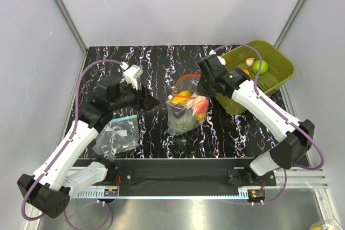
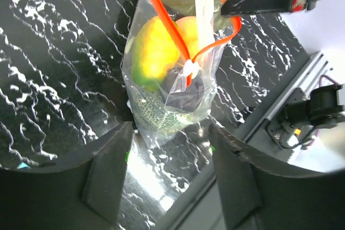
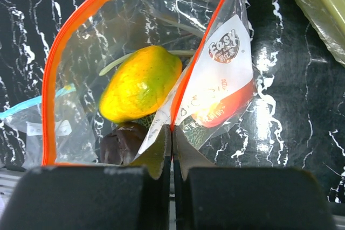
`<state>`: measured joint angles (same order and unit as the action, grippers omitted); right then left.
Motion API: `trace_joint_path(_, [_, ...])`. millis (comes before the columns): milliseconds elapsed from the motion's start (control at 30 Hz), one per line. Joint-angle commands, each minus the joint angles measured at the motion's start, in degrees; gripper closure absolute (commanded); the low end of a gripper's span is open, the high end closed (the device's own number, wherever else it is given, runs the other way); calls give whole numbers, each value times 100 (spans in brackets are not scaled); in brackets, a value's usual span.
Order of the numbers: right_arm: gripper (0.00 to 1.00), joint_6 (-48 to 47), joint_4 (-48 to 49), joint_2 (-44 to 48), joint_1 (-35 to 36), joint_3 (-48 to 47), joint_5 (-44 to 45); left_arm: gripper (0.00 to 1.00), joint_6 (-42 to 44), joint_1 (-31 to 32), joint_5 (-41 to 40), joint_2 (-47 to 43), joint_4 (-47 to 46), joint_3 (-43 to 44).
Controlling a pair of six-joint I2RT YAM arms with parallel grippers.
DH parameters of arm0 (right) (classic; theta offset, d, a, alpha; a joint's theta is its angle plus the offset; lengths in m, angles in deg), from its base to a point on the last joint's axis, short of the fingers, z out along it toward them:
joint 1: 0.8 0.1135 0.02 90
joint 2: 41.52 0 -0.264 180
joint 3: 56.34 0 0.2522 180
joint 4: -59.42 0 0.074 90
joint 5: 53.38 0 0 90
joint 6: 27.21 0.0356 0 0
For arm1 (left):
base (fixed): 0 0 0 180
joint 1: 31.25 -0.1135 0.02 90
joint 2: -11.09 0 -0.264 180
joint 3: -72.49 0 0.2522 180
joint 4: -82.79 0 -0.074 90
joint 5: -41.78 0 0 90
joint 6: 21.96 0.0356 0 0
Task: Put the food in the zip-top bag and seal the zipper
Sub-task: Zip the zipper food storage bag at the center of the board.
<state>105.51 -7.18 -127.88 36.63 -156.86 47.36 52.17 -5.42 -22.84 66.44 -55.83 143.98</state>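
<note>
The zip-top bag (image 1: 185,112) stands mid-table with its mouth open and its red-orange zipper (image 3: 49,74) forming a loop. Inside are a yellow-green fruit (image 3: 140,84), a netted melon (image 2: 161,116), a dark brown piece (image 3: 121,144) and a red-orange piece (image 3: 229,106). My right gripper (image 3: 172,131) is shut on the zipper strip at the bag's rim and holds it up; it also shows in the top view (image 1: 201,88). My left gripper (image 2: 170,152) is open and empty just left of the bag, also in the top view (image 1: 150,101). More food, including a green apple (image 1: 262,67), lies in the tub.
The olive-green tub (image 1: 280,63) stands at the back right, right behind my right arm. A second clear bag with a teal-blue strip (image 1: 119,133) lies flat at the front left, under my left arm. Grey walls enclose the table.
</note>
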Motion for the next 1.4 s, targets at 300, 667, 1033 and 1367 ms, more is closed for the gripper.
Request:
trace_joint_path(300, [100,-141,186,-29,-52,-394,-283,52,709,19,677,256,-2357,-632])
trace_joint_path(667, [100,-299,55,-3,-60,-508,-213,62,753,168,951,494,-2744,-877])
trace_joint_path(1033, [100,-440,19,-29,-96,-561,-274,57,437,318,486,177,-3016,-1476])
trace_joint_path(1367, [100,-633,-95,76,-113,-675,-336,69,-55,414,256,800,-4008,-1458])
